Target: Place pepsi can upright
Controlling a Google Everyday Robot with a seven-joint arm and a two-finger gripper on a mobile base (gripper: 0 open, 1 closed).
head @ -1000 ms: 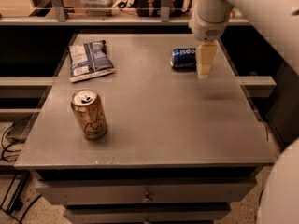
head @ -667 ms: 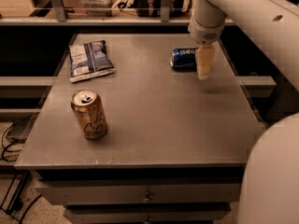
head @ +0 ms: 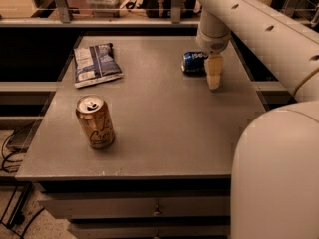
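Your gripper [head: 214, 77] hangs pointing down at a slight tilt over the far right part of the flat grey tabletop [head: 164, 128], a short way in from the right edge. Its pale cream tip sits low, at or just above the surface. From this angle you cannot tell whether it is clenched or released, but it does not have hold of anything.

The small dark-blue metal pepsi can [head: 193, 62] lies on its side near the far right corner, with its length running roughly along the far edge. Its right end is just beside the gripper and is partly covered by it. You cannot tell whether the two actually touch.

The white perforated arm [head: 249, 21] comes in from the upper right and bends down to the wrist above the can. A rounded white part of the robot's body [head: 279, 178] fills the near right corner of your view.

A taller gold metal can with dark script lettering [head: 94, 122] stands upright near the front left corner, well apart from the pepsi can. A blue-and-white foil snack bag [head: 95, 63] lies flat by the far left corner. Below the front edge you see a grey drawer front [head: 134, 205].
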